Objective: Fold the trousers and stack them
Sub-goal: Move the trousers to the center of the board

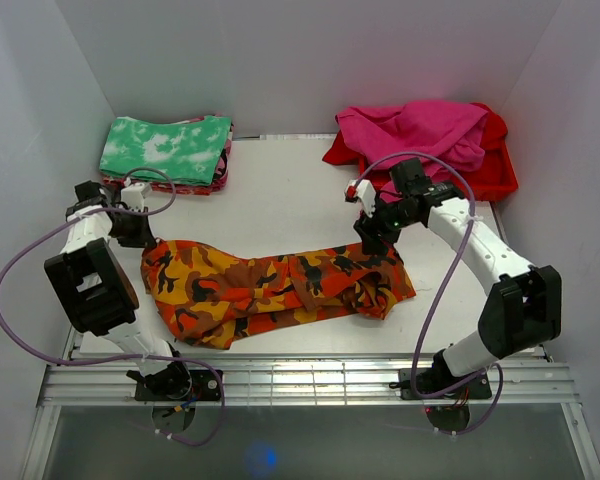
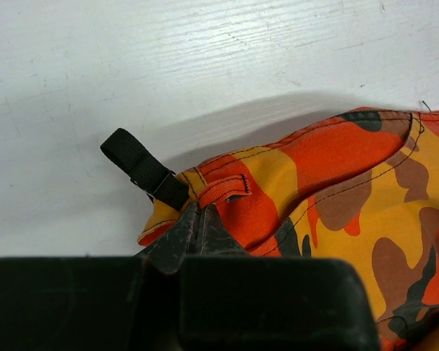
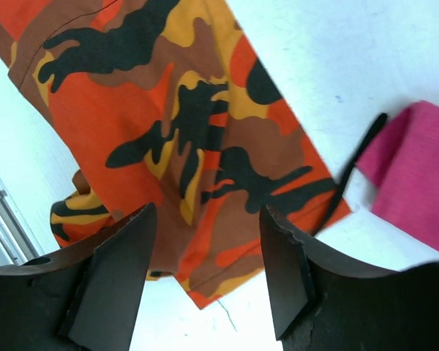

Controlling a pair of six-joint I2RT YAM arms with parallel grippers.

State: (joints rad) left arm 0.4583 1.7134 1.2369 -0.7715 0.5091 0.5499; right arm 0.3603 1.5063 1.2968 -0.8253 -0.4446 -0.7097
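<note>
The left claw [image 1: 143, 238] is pressed together, pinching the left end of the trousers [image 1: 280, 285]. In its wrist view the dark fingertips [image 2: 199, 223] nip a stitched orange corner of the cloth [image 2: 351, 190]. A short black strap [image 2: 143, 170] sticks out from that corner just left of the claw, over the white worktop [image 2: 205, 66]. Beyond this claw, well apart from it and a little to its right, a folded green-and-white cloth [image 1: 167, 150] lies at the back of the worktop [image 1: 280, 200]. From the left claw the trousers run rightward in a long crumpled band, bunched near the right end, and end under the right claw [image 1: 370, 243]. That claw [image 3: 205, 216] is spread, its two fingers wide apart above the camouflage cloth [image 3: 154, 110] with nothing gripped between them. Whether the tips touch the cloth cannot be told. Just right of it a thin black cord [image 3: 358, 157] lies on the worktop beside a pink garment [image 3: 417, 175]. That pink garment [image 1: 420, 135] is heaped beyond the claw on a red garment [image 1: 495, 165].
</note>
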